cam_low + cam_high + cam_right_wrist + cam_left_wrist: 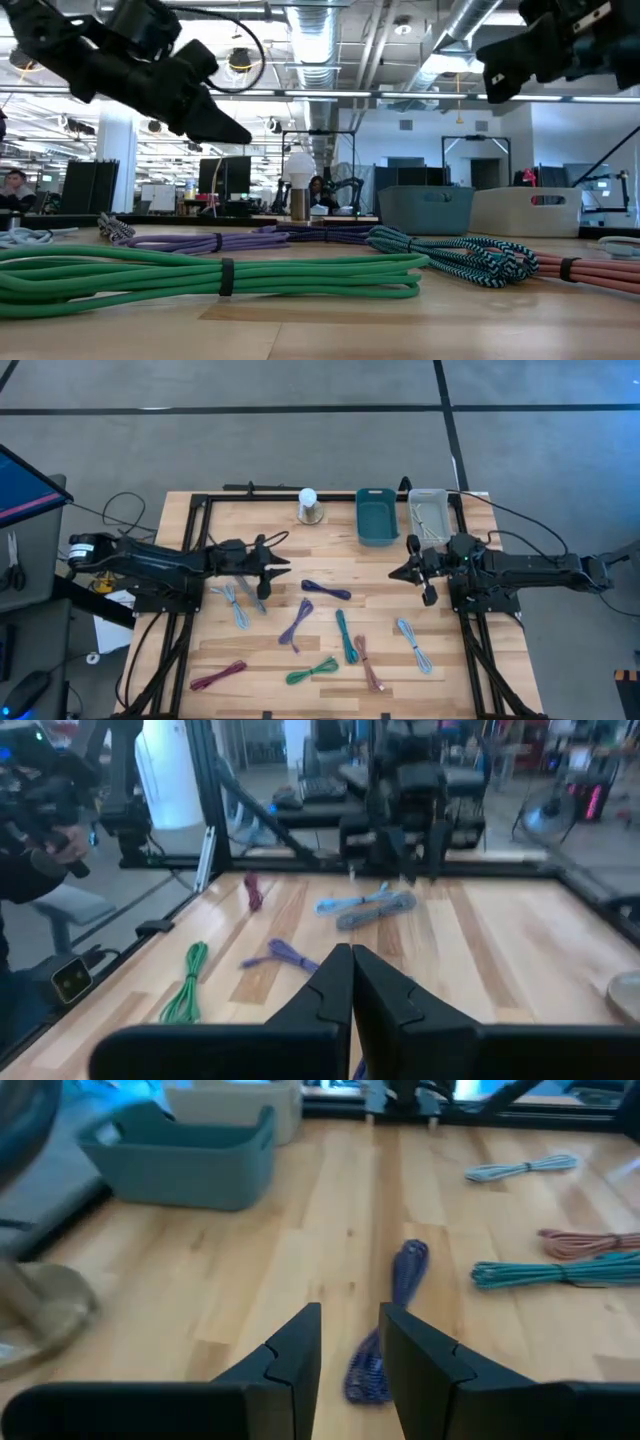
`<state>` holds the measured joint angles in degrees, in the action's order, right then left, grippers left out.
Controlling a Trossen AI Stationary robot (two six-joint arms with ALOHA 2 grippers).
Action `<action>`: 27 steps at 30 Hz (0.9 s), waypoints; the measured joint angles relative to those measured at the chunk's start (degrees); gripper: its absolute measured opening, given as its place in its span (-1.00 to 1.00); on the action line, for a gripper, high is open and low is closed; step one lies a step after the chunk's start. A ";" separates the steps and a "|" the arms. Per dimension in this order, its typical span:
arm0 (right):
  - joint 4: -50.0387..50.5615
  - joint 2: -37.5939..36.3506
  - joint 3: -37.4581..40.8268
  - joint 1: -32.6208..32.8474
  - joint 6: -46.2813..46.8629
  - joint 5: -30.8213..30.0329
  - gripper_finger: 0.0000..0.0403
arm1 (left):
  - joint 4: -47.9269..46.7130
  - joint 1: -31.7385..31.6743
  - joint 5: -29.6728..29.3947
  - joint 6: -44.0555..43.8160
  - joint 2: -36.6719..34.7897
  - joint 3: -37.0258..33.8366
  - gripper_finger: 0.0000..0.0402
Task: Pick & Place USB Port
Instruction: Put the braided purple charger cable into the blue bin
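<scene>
Above the table [330, 555], left hand [283, 565] slightly parted and empty, right hand [397, 572] clenched, empty.

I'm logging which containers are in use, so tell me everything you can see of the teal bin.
The teal bin is a small rectangular tub that looks like matte plastic, with raised walls, rounded corners and a lip dipped at one end. It stands upright on the wooden table at the far edge, beside a pale grey bin; they do not touch. Nothing shows inside it from above. Neither arm's tool touches it.
</scene>
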<state>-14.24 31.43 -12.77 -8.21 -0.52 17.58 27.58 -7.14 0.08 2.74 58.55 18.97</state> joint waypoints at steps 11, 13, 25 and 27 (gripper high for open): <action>-6.12 -0.01 3.08 -1.32 1.02 -0.92 -1.00 | 0.36 -1.90 2.28 5.57 10.80 8.17 -0.42; -6.09 -0.01 3.08 -1.33 0.84 -1.35 -1.00 | 0.45 -1.90 3.38 5.97 12.37 9.90 -0.35; -5.97 -0.01 3.08 -1.33 0.58 -1.39 -1.00 | -14.33 0.52 4.17 9.25 20.63 22.28 -0.02; -5.96 -0.01 3.08 -1.33 0.58 -1.40 -1.00 | -14.80 1.66 4.98 10.35 21.38 23.70 -0.02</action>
<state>-20.21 31.42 -9.69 -9.54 0.05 16.19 12.78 -5.48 5.06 13.09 79.94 42.67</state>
